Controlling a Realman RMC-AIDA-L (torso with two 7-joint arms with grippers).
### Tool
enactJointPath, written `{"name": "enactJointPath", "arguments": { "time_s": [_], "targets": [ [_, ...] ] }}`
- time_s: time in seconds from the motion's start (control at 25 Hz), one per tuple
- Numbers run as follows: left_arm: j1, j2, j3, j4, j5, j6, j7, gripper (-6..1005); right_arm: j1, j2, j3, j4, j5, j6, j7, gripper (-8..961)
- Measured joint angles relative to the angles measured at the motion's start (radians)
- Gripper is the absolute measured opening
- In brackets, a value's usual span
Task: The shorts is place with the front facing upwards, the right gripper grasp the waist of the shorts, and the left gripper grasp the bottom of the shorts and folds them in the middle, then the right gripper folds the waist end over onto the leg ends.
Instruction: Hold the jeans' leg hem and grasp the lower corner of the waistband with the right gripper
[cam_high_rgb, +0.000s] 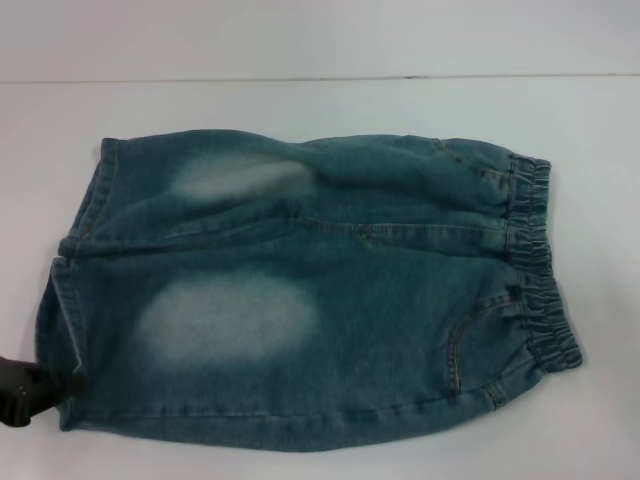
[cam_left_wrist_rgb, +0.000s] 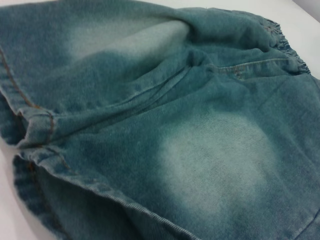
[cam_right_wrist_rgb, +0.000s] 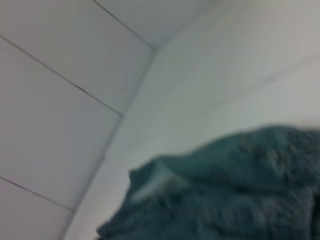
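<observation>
You are looking at blue denim shorts (cam_high_rgb: 310, 300) with pale faded patches, lying flat on the white bench (cam_high_rgb: 320, 110), front pocket showing, not yet folded, the legs side by side, the gathered elastic waist (cam_high_rgb: 535, 265) toward your right and the hemmed leg ends (cam_high_rgb: 75, 270) toward your left.

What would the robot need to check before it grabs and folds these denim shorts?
1. Shorts lie spread on the table: ok.
2. Elastic waist lies toward the robot's right: ok.
3. Leg hems lie toward its left: ok.
4. Left end effector sits by the near leg hem: ok; whether it grips, cannot tell.
5. Right end effector at the waist: cannot tell, not in view.
6. Front facing up: ok, a pocket seam shows.
</observation>
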Motion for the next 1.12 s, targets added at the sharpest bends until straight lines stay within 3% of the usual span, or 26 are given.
{"name": "enactJointPath", "arguments": {
  "time_s": [0.32,0.76,1.12],
  "targets": [
    [-0.015,0.000,0.005,0.040,-0.002,0.027,0.000,29,0.066,-0.005,-0.014,0.013,-0.225,-0.018,0.118,915],
    [-0.024,0.002,0.009,0.054,-0.002,0.020,0.000,29,0.088,-0.008,-0.059,0.073,-0.255,0.071,0.127,915],
    [-0.020,0.000,0.011,0.055,-0.002,0.022,0.000,29,0.107,0.003,-0.074,0.079,-0.265,0.088,0.138,915]
  ]
}}
